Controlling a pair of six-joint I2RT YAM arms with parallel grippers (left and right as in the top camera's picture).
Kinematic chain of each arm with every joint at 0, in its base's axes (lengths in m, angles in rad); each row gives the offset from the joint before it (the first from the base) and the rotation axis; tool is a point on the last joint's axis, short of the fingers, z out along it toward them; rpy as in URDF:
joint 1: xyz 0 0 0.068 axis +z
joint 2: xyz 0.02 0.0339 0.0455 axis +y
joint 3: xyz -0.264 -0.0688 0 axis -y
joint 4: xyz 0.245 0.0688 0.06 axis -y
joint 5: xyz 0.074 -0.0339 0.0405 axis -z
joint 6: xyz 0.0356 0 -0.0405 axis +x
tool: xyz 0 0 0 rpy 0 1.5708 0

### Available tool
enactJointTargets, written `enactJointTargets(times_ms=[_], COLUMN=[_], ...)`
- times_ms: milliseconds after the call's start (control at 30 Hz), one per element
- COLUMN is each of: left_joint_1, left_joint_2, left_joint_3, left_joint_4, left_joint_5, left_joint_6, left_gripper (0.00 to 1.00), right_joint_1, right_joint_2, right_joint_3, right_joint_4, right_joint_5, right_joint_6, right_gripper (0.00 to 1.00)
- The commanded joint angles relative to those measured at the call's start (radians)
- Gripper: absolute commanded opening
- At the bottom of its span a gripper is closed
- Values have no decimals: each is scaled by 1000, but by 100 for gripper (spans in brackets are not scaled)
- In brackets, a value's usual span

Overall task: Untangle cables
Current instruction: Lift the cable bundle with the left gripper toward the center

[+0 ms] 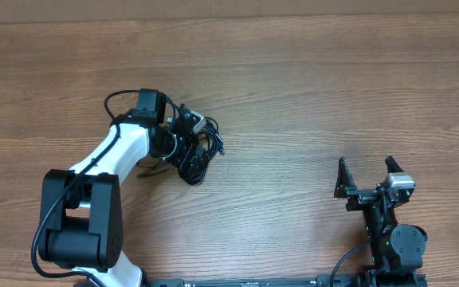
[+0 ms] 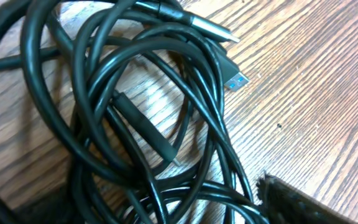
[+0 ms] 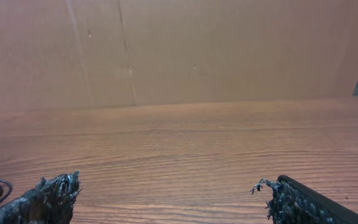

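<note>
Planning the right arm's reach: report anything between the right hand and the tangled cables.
Nothing visible: only bare wooden table lies between the right hand and the cables. The left hand is at them.

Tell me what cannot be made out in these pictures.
Overhead: the left gripper covers part of the cables, so its jaws cannot be judged.
Left wrist: the loops run off the edges; the number of cords is unclear.
Right wrist: only a small loop shows at the left edge.
</note>
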Motion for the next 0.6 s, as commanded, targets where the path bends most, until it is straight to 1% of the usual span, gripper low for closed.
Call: enactJointTargets(times_ms=[0, 33, 100, 133, 200, 233, 267, 300, 467, 567], left_joint_1=[-8, -8, -8, -8, -8, -8, -8, -8, -8, -8], left_joint_2=[16, 16, 16, 16, 16, 16, 16, 16, 14, -4], left_joint_3=[17, 17, 17, 17, 17, 17, 17, 17, 36, 87], left_joint_4=[13, 16, 20, 23, 27, 28, 29, 30, 34, -2], left_joint_5=[25, 28, 33, 33, 36, 43, 51, 58, 112, 145], left_joint_6=[-2, -2, -3, -6, -13, -13, -13, -13, -13, -21], left_gripper=[68, 62, 56, 52, 33, 20, 10, 4, 4, 4], right_joint_1=[-5, -5, -5, -5, -5, -5, -5, -5, -5, -5], right_joint_2=[-8, -8, -8, -8, -8, -8, -8, -8, -8, -8], right_joint_3=[-10, -10, -10, -10, -10, -10, -10, -10, -10, -10], right_joint_4=[6, 6, 6, 6, 6, 6, 6, 6, 6, 6], right_joint_5=[8, 8, 8, 8, 8, 8, 8, 8, 8, 8], right_joint_6=[-8, -8, -8, -8, -8, -8, -8, -8, -8, -8], right_gripper=[100, 100, 100, 100, 100, 100, 100, 100, 100, 100])
